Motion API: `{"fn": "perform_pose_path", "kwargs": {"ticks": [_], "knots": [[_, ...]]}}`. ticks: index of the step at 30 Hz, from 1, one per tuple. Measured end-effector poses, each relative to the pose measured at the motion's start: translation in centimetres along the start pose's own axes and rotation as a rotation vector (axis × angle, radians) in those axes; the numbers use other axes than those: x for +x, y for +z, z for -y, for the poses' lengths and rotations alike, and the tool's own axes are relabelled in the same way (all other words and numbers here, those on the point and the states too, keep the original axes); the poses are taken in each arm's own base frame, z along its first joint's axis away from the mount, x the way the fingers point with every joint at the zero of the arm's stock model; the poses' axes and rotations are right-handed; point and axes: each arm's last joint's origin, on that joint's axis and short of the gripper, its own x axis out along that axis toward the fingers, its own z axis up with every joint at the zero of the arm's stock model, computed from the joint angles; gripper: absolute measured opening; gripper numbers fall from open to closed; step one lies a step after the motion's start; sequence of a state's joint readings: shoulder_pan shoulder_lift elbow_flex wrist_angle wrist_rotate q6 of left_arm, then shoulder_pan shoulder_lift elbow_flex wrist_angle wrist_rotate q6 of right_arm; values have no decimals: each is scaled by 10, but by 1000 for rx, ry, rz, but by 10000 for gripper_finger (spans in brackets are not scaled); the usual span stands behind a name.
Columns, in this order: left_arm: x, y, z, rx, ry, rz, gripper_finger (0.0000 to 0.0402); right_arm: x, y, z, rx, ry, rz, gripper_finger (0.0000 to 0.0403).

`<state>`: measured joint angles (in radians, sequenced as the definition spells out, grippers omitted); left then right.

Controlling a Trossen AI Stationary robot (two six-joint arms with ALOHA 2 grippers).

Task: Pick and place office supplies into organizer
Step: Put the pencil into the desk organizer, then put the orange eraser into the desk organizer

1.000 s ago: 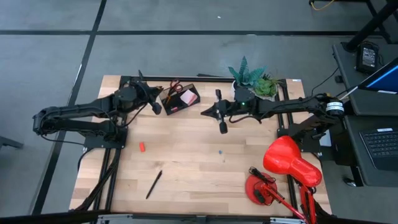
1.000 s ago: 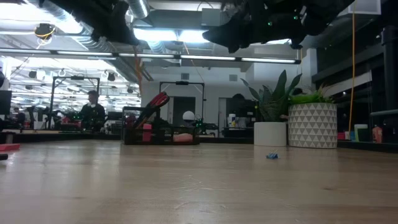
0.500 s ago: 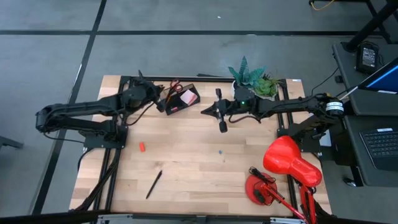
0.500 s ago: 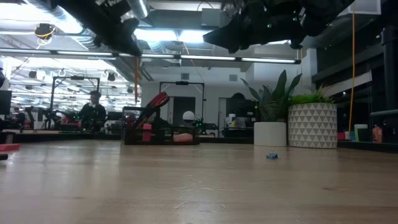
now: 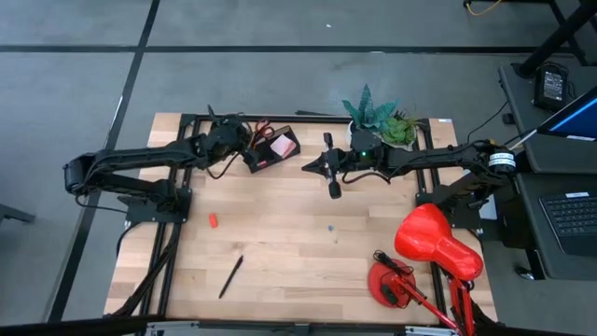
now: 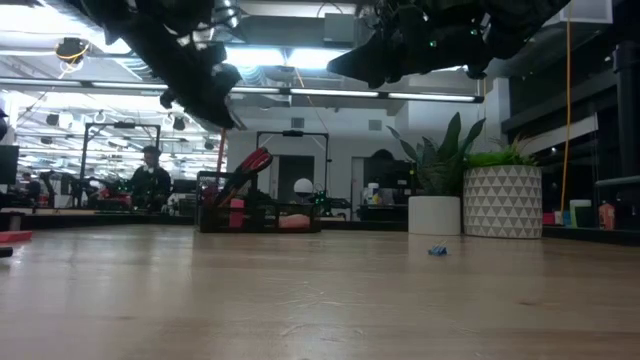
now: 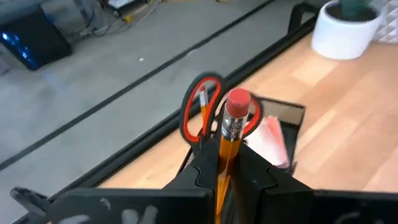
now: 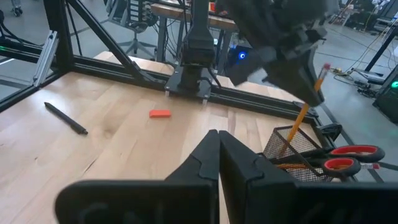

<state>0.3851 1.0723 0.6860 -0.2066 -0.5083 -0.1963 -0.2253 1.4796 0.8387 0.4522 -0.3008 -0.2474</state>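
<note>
Left end effector (image 7: 225, 163), clenched on the orange pencil (image 7: 229, 138), hangs above the organizer (image 5: 271, 149) at the worktop's (image 5: 280, 243) far edge. Right end effector (image 5: 333, 189), clenched empty, hovers mid-worktop. Eraser (image 5: 213, 220) and pen (image 5: 230, 276) lie well apart on open wood.

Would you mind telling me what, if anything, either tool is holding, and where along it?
The left tool grips the orange pencil on its shaft below the eraser end; the right tool holds nothing.

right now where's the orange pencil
The orange pencil is clamped in the left hand, held over the organizer at the table's far edge in the high view, just in front of the red-handled scissors standing in it.
</note>
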Motion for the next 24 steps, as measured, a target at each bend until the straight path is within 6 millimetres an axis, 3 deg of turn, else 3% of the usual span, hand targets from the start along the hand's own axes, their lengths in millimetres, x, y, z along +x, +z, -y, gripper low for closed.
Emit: {"fn": "perform_pose_path", "kwargs": {"ticks": [6,11,24], "knots": [[13,-3,-6,-14,40,-41,17,0,0,0,0,0,-1,10],[16,-2,-8,-53,-35,-50,29,0,0,0,-15,1,-3,10],[16,0,-8,-43,-56,-41,98,0,-3,-1,-10,8,-31,10]]}}
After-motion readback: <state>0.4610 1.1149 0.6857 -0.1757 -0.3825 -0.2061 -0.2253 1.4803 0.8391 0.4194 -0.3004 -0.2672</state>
